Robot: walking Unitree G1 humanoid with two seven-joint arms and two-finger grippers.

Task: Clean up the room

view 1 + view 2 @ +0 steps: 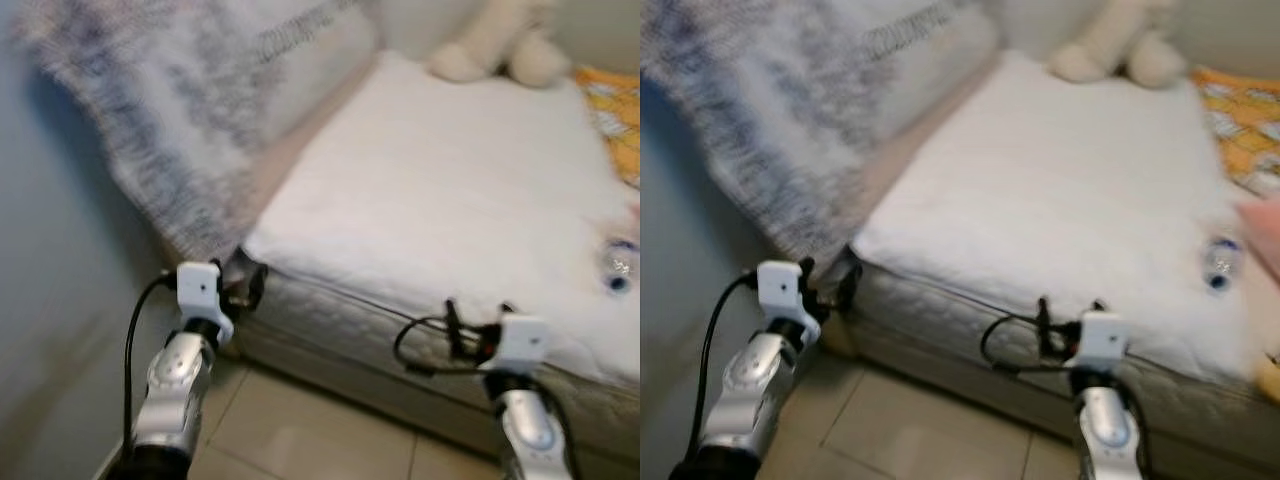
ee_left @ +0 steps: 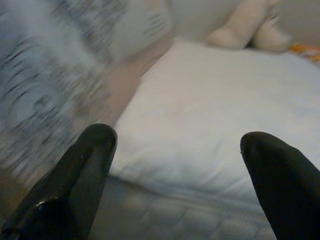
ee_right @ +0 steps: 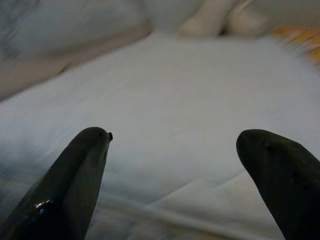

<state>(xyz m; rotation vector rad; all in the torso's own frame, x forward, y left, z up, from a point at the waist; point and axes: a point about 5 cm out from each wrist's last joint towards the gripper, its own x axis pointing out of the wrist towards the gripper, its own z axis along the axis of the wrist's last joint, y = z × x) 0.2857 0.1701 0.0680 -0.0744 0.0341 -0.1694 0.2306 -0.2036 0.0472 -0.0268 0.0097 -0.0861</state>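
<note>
A bed [image 1: 440, 190] with a white cover stands before me. Near its right side lies a clear plastic bottle [image 1: 1220, 262] with a blue cap. A cream plush toy [image 1: 500, 45] sits at the far end. A grey and white printed pillow leans along the bed's left side. My left gripper [image 2: 177, 145] is open and empty, held at the bed's near left corner [image 1: 245, 285]. My right gripper [image 3: 172, 137] is also open and empty, raised at the mattress's front edge [image 1: 455, 325]. The views are blurred.
An orange and yellow patterned cloth [image 1: 615, 115] lies at the bed's far right. Something pink [image 1: 1265, 235] shows at the right border beside the bottle. A pale wall [image 1: 50, 330] rises on my left. Beige floor tiles [image 1: 330, 430] run under the arms.
</note>
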